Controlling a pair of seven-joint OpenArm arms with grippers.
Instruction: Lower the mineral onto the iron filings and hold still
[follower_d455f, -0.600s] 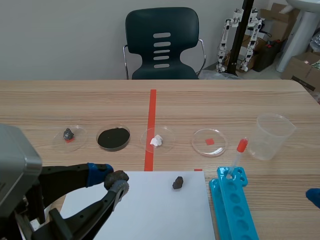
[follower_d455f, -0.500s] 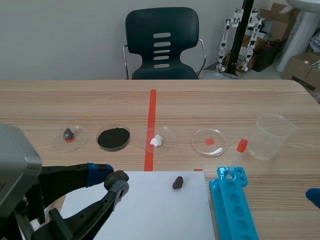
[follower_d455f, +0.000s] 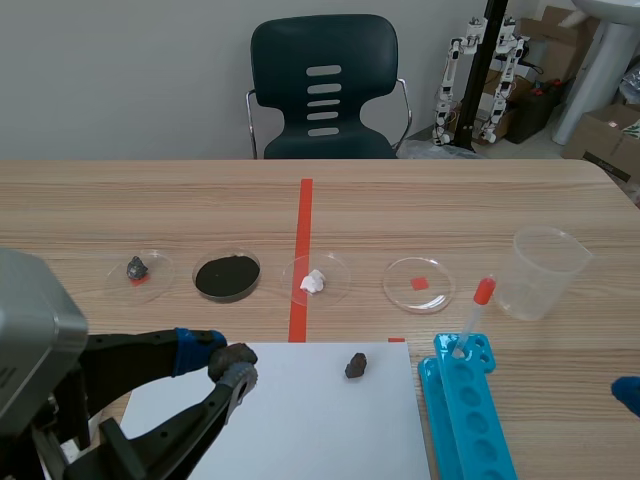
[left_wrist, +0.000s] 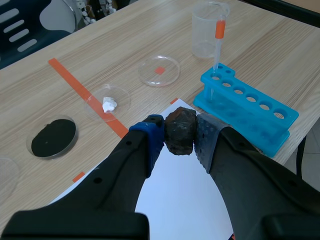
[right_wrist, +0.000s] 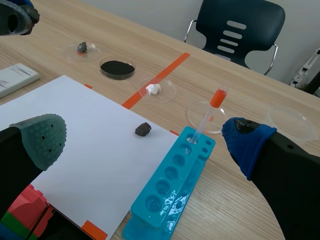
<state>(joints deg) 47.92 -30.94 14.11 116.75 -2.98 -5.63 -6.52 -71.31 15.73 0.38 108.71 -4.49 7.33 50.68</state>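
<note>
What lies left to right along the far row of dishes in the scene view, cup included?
Dish with grey stone, dish of iron filings, dish with white lump, empty dish, clear cup.

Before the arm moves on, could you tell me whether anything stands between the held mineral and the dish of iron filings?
Nothing visible does. The left hand grips the mineral over the white paper's edge; only bare table lies between it and the dish of iron filings. The grey-stone dish and white-lump dish sit aside.
</note>
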